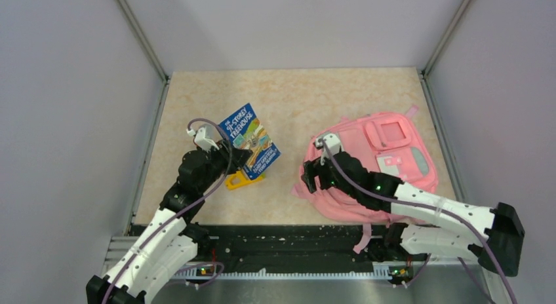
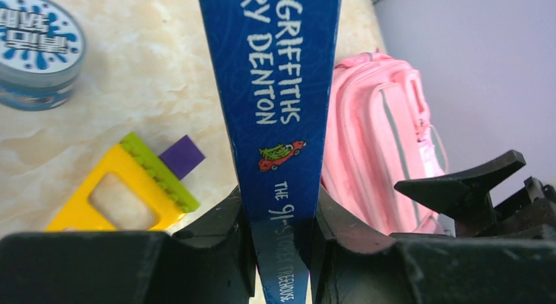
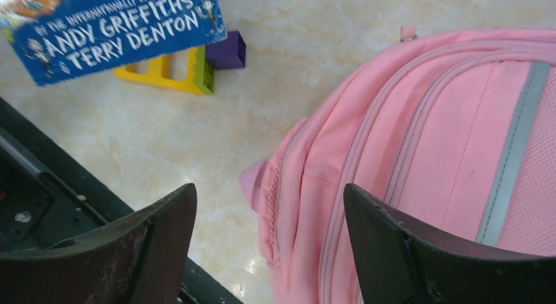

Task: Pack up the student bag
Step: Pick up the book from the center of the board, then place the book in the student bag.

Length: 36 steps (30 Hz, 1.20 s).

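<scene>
Pink, soft student bag [image 3: 419, 153] lies beneath the spread right gripper [image 3: 267, 199]. It looks floppy, so I'd grab its zipper seam. The left gripper [image 2: 280, 235] pinches the blue book [image 2: 275, 88].

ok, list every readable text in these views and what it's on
"THE 91-STOREY TREEHOUSE": book spine and cover.
"ANDY GRIFFITHS", "TERRY DENTON": book cover.
"BY THE INTERNATIONALLY BESTSELL": cover, above the authors, cut off.
Round tin lid: print too blurred to read.
Student bag: no text visible.
</scene>
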Tool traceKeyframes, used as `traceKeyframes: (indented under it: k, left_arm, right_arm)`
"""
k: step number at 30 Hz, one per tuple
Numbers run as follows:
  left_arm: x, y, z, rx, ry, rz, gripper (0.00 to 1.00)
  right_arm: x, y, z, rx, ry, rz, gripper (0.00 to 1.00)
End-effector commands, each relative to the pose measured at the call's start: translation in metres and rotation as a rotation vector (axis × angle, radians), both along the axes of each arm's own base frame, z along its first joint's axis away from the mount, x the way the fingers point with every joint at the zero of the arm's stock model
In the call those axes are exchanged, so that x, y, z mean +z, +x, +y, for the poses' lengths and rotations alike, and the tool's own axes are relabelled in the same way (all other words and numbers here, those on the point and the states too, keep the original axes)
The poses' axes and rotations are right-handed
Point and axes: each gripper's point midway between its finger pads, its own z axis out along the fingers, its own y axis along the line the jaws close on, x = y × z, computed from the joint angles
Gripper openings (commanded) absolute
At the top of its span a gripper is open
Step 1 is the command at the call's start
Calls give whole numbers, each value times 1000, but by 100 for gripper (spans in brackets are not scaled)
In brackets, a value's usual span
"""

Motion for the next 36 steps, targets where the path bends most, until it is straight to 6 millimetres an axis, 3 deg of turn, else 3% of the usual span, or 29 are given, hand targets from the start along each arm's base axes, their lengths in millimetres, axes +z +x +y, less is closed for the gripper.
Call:
traceKeyframes:
  k: [1,10,20,28,32,33,36]
  left_arm:
    - [48,9,15,72,33,-134,0]
    - [43,5,22,95,53,-125,0]
    - [46,4,23,95,52,-133,0]
    - [46,4,24,98,58,-135,0]
    - [47,2,24,89,62,-140,0]
    - [48,1,23,85,63,-142,0]
    - [53,-3,16,32,58,-176,0]
  right_arm:
    - [-8,11,1,-83,-162,-79,74]
    - [-29,25,16,-151,-347,-130,63]
    - [-48,28,15,-187,-503,-159,56]
    - [-50,31,9,-247,-581,-192,42]
    - [-51,31,8,-255,-577,-188,40]
    - [-51,30,7,-258,-576,-189,36]
    - [-45,33,1,-305,-578,-205,6]
